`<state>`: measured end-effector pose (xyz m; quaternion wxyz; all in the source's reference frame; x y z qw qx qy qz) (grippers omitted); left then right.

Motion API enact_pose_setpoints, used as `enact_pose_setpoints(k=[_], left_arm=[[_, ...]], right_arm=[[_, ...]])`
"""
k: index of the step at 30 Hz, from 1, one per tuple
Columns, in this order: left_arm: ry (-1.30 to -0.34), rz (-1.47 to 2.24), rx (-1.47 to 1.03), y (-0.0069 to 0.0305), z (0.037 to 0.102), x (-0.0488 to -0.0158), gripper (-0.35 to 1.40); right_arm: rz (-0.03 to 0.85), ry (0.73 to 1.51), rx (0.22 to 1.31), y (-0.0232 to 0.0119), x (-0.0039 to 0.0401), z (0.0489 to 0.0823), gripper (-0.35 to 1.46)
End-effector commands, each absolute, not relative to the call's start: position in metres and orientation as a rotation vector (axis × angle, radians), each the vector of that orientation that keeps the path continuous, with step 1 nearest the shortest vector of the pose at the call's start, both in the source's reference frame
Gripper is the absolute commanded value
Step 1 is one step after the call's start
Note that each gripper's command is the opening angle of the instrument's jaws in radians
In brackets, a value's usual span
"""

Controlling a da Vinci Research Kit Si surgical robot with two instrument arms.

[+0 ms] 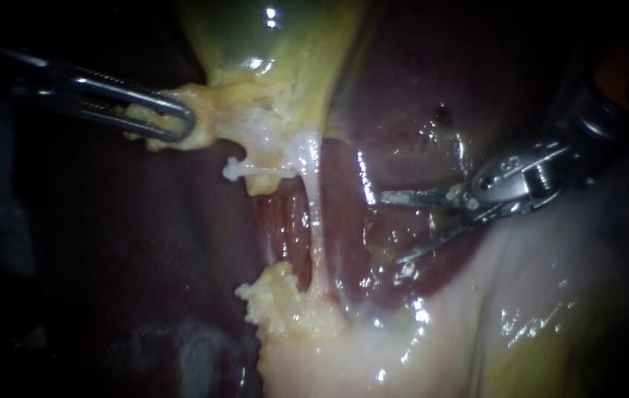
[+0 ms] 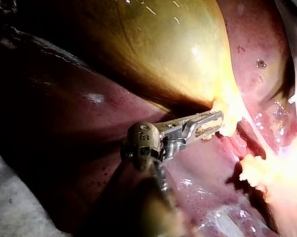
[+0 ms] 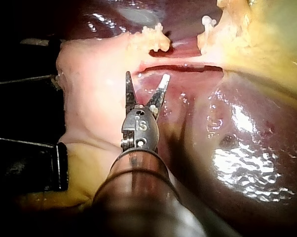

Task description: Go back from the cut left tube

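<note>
— What's the left instrument (image 1: 173,118) holding?
— Its long, slotted steel jaws are clamped on a lump of fatty tissue (image 1: 208,110), cream-yellow and crumbly, at the narrow foot of the gallbladder (image 1: 285,44). The gallbladder is smooth, glossy and yellow-green, tapering down to that lump.
— And the cut left tube (image 1: 239,171)?
— It's in two pieces. The upper one is a short white stub with a knobbly end, sticking out sideways just under the gripped fat. The lower stump (image 1: 274,295) sits in a grainy, pale-yellow clump, well apart from the stub.
— Does anything join the two levels?
— Just to the right, a second tube (image 1: 316,221) runs from the gallbladder's foot to the pale tissue below. It is thin, whitish, half-translucent and stretched straight.
— Where's the right instrument (image 1: 389,228)?
— Off to the right, apart from both tubes. Its jaws are two thin, pointed metal blades, spread in a V and gripping nothing. They hang over the liver (image 1: 417,103), which is dark red, slick and glinting.
— And from its own camera?
— Blades spread, with the tips short of the gap between the cut ends.
</note>
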<state>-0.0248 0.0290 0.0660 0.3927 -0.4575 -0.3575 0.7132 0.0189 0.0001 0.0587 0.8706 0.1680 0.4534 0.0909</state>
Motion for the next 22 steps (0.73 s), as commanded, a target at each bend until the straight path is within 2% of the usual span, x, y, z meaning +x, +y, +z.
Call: enact_pose_setpoints(k=[1, 5, 22], left_arm=[[-0.909, 1.822, -1.156, 0.0287, 0.0665, -0.0252, -0.35], [-0.912, 1.828, -1.143, 0.0278, 0.0677, -0.0259, -0.35], [-0.922, 1.831, -1.137, 0.0286, 0.0676, -0.0255, -0.35]], right_arm=[[0.19, 0.948, 0.351, 0.0001, 0.0189, 0.0587, 1.4], [0.19, 0.948, 0.351, 0.0001, 0.0188, 0.0587, 1.4], [0.19, 0.948, 0.351, 0.0001, 0.0188, 0.0587, 1.4]])
